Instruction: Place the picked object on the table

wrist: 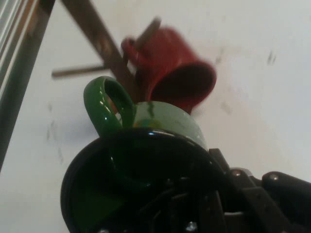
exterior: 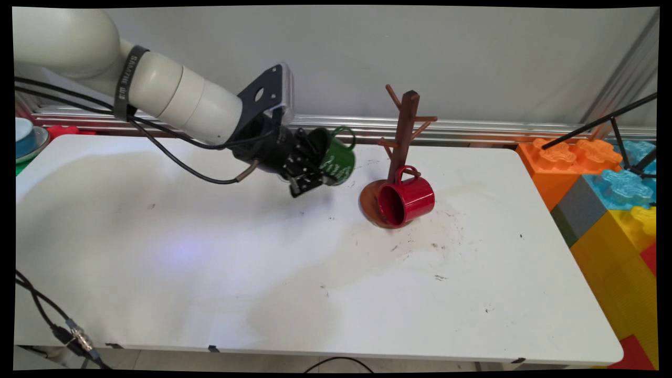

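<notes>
the hand (exterior: 314, 169) was closed on a green mug (exterior: 336, 157), one finger inside the mouth and the other against the outer wall, so the grip was on the rim. the mug was carried clear of the bench (exterior: 210, 252), tilted on its side with its mouth turned back toward the hand and its handle (wrist: 108, 104) uppermost. held by the rim, the handle loop was left free and unobstructed.

the mug was above the far middle of the bench, just to the left of a brown wooden mug tree (exterior: 403, 137) and apart from it. the tree stood on a round base near the far edge, right of centre, with several bare pegs angling upward from its post.

a red mug (exterior: 405, 200) hung by its handle from a low peg of the tree, its mouth facing the near left and its body lying low over the base. in the hand view it lay directly beyond the green mug.

large coloured toy blocks (exterior: 609, 189) stood off the right edge. dark scuffs marked the bench near the tree.
</notes>
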`<state>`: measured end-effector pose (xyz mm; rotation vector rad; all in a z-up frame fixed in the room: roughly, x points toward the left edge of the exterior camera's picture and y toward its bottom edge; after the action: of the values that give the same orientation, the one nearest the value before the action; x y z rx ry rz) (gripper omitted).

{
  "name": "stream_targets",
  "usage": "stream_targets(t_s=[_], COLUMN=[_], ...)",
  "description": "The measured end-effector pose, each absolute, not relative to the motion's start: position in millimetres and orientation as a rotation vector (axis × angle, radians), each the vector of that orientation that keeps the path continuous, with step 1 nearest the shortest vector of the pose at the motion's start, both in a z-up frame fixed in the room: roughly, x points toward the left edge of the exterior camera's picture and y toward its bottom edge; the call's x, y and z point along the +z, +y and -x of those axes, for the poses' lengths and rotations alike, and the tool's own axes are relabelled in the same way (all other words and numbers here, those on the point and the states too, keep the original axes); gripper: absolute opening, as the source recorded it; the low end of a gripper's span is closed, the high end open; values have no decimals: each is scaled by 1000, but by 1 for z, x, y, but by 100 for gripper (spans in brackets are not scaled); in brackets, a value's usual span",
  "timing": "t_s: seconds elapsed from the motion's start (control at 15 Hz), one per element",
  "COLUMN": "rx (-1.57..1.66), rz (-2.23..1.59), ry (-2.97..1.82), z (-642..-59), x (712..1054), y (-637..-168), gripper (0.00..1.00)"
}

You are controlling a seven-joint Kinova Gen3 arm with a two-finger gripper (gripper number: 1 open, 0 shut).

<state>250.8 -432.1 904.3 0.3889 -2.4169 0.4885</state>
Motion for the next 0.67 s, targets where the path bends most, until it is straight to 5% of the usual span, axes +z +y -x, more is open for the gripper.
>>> stream_targets(t_s=[0.67], rx=[579], rz=[-256], ry=[-2739], z=[-267], x=[874], y=[-459], gripper=[0])
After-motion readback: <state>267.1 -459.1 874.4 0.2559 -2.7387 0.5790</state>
